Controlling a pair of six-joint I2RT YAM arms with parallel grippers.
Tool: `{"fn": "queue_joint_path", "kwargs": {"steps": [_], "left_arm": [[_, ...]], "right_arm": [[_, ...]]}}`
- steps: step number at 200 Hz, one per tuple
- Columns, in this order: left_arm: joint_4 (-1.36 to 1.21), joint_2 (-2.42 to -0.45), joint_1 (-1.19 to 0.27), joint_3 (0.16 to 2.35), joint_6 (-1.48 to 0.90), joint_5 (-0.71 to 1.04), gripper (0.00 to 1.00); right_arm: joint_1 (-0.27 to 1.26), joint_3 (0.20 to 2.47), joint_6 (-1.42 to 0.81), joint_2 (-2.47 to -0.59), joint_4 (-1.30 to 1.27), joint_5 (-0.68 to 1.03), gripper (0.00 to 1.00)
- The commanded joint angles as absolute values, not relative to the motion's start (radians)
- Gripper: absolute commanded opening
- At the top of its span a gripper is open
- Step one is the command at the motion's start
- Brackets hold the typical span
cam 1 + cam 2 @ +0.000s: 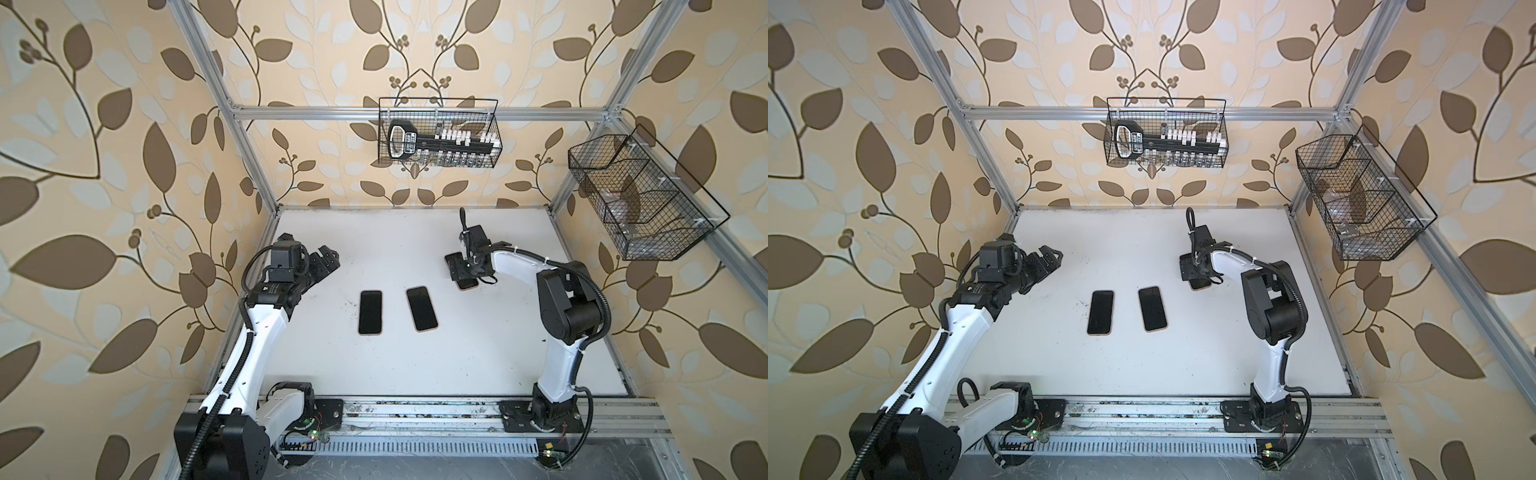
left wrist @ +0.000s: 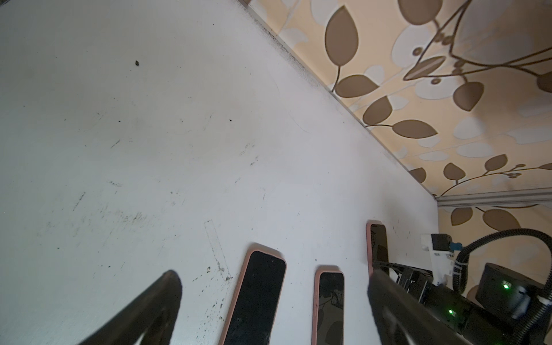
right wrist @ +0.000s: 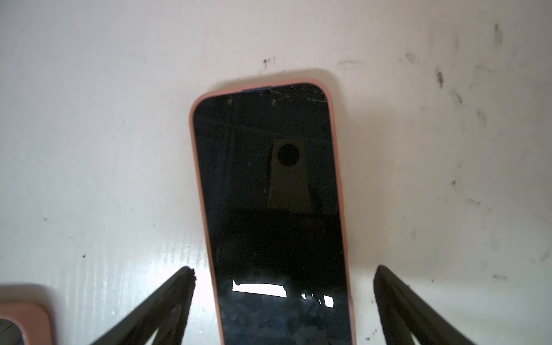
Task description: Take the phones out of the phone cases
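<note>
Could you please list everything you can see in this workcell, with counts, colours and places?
phones in pink cases: three, black screens, flat on the table; two mid-table, the third phone further right
table: one, white, centre
back basket: one, black wire, back wall
key-shaped rack: one, black and white, inside the back basket
side basket: one, black wire, right wall
left gripper: one, black, open, above the table's left
right gripper: one, black, open, straddling the third phone
</note>
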State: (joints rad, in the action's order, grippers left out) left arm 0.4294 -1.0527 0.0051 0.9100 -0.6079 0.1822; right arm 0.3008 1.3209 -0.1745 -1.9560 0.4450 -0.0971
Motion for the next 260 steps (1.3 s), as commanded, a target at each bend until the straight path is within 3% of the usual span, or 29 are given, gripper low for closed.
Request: {"fn": "queue_joint_path", "kwargs": {"steps": [1, 171, 260], "left_arm": [[0.405, -1.051, -0.003, 0.903, -0.620, 0.177, 0.99], [0.378, -1.089, -0.004, 0.897, -0.629, 0.204, 0.99], [0.384, -1.106, -0.003, 0.907, -0.623, 0.217, 0.99]], "right_arm": [[0.299, 1.360, -0.152, -1.989, 0.480, -0.096, 0.92], [0.319, 1.384, -0.111, -2.047, 0.533, -0.131, 0.89], [0.323, 1.381, -0.098, -2.029, 0.533, -0.142, 0.68]]}}
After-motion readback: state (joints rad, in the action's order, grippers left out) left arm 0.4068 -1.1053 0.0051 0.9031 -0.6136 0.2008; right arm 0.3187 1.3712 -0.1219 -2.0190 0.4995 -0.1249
